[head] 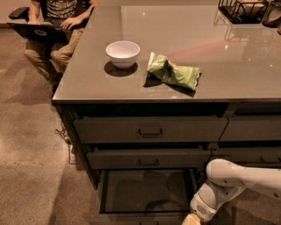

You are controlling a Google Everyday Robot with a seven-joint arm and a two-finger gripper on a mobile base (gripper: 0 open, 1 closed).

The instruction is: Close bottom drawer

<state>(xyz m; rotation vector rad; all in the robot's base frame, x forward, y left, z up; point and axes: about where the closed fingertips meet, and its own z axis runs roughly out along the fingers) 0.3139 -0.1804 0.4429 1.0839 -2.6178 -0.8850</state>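
The bottom drawer (pixel 147 191) is the lowest of the left three-drawer stack and is pulled far out; its empty dark inside shows, and its front panel is cut off by the bottom edge of the view. My white arm (pixel 237 180) comes in from the right at the drawer's right front corner. My gripper (pixel 190 220) is at the very bottom edge, just right of the drawer's front; only a pale tip of it shows.
Above are the middle drawer (pixel 147 159) and top drawer (pixel 150 129), both slightly out. On the counter (pixel 184 57) sit a white bowl (pixel 123 53) and a green bag (pixel 173 72). A wire basket (pixel 241 9) is far right. A seated person with a laptop (pixel 48 26) is at far left.
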